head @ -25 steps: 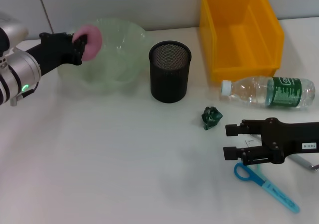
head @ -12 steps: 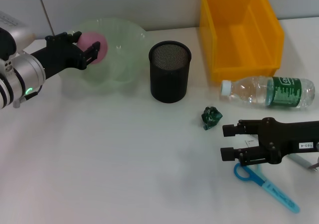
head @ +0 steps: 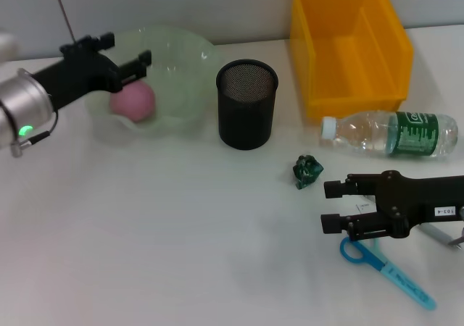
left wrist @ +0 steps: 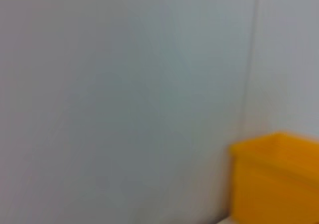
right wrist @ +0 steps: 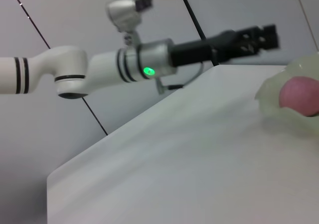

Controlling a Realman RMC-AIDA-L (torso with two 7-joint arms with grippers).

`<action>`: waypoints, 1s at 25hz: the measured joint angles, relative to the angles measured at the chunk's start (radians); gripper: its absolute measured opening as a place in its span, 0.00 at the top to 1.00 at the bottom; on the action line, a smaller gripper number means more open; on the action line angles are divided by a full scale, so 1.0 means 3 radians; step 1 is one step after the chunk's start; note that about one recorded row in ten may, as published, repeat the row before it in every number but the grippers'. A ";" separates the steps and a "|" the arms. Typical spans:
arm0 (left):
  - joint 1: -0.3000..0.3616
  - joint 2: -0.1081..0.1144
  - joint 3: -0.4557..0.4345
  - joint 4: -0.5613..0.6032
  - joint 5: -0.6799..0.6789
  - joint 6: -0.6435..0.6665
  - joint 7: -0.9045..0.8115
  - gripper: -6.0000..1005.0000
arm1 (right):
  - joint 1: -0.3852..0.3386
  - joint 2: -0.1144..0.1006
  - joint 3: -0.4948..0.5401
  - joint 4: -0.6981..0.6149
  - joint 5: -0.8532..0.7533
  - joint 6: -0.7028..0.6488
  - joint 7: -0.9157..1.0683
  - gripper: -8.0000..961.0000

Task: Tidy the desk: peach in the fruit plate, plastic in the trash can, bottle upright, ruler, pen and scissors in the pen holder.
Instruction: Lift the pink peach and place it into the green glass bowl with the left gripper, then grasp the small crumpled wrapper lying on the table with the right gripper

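Your left tool (head: 125, 56) is hovering with fingers spread wide over the green fruit plate (head: 181, 51), having just dropped the pink peach (head: 133, 100) inside, so that step looks finished, while your right tool (head: 332, 206) is waiting open beside the blue scissors (head: 388, 264).

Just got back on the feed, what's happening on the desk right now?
The peach now lies in the green fruit plate; the left end effector has let go of it and hangs open just above. The right end effector waits open near the blue scissors. Still undone: the bottle lies on its side by the yellow bin, the crumpled green plastic sits on the desk, and the black mesh pen holder has nothing visible in it.
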 joint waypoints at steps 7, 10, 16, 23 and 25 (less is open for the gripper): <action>0.0569 0.0191 0.0019 0.0830 0.0405 0.1634 -0.0994 0.23 | -0.0005 -0.0001 0.0024 0.0003 0.0000 0.0038 -0.0068 0.14; 0.0603 0.0253 0.0016 0.0896 0.0573 0.1890 -0.1151 0.23 | -0.0006 -0.0001 0.0032 0.0008 0.0000 0.0040 -0.0082 0.14; 0.0578 0.0321 -0.0009 0.0916 0.1138 0.2433 -0.1420 0.23 | 0.0000 0.0000 0.0020 0.0001 0.0000 0.0041 -0.0083 0.14; 0.0575 0.0203 0.0020 0.0865 0.1449 0.2666 -0.1319 0.23 | 0.0003 -0.0001 0.0016 0.0000 0.0000 0.0041 -0.0083 0.15; 0.0568 0.0163 0.0021 0.0860 0.1520 0.2663 -0.1304 0.23 | 0.0003 -0.0003 0.0012 -0.0002 0.0000 0.0040 -0.0083 0.14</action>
